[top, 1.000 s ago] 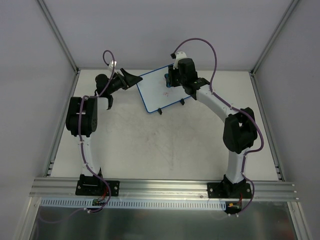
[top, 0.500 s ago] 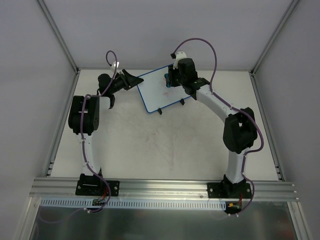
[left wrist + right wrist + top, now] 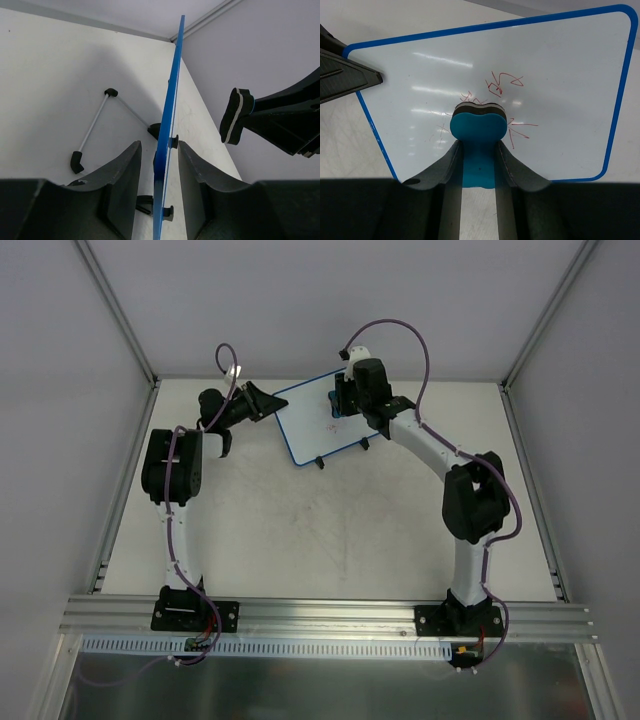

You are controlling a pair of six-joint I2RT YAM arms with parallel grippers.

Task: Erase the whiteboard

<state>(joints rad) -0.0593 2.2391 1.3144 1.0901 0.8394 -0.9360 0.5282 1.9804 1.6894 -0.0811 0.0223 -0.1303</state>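
A pale, scuffed bench (image 3: 300, 530) sits between grey walls and metal corner posts, and the whiteboard (image 3: 310, 425) stands at its far middle, propped at a slant on a wire stand (image 3: 94, 125) and small black feet. It looks light, thin and stiff, with a slick face, so a push from the front would likely slide or tip it unless it is braced. The blue rim is the sensible place to hold, since it keeps clear of the writing. The left arm (image 3: 172, 465) reaches forward and to the right, low over the bench. The left jaws are narrow, their fingers (image 3: 120, 175) closing on either side of the board's left edge. The right arm (image 3: 470, 500) arches up and over from the right, wrist turned towards the board's face. The right jaws are closed on a blue eraser (image 3: 479, 127), which is at the red scribbles (image 3: 502, 82). Whether its felt actually touches the board cannot be told.
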